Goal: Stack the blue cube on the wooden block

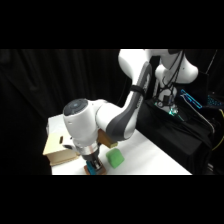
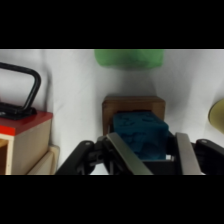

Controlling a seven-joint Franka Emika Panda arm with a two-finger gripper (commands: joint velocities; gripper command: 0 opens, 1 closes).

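Note:
In the wrist view the teal-blue cube (image 2: 140, 134) sits between my gripper's (image 2: 152, 155) two fingers, which are opening to let it go. It is right over the brown wooden block (image 2: 133, 104), whose far edge shows beyond it; I cannot tell whether the two touch. The cube hides the block's top face. In the side view the gripper (image 1: 93, 167) is down at the table's front edge, with the cube (image 1: 92, 164) showing as a bit of teal just above the wooden block (image 1: 93, 172).
A light-green block (image 1: 114, 158) lies close to the right of the gripper, and at the top of the wrist view (image 2: 129, 57). A pale wooden box (image 1: 56, 148) stands at the left. A red-topped box (image 2: 25, 125) with a black handle (image 2: 20, 92) is beside the fingers.

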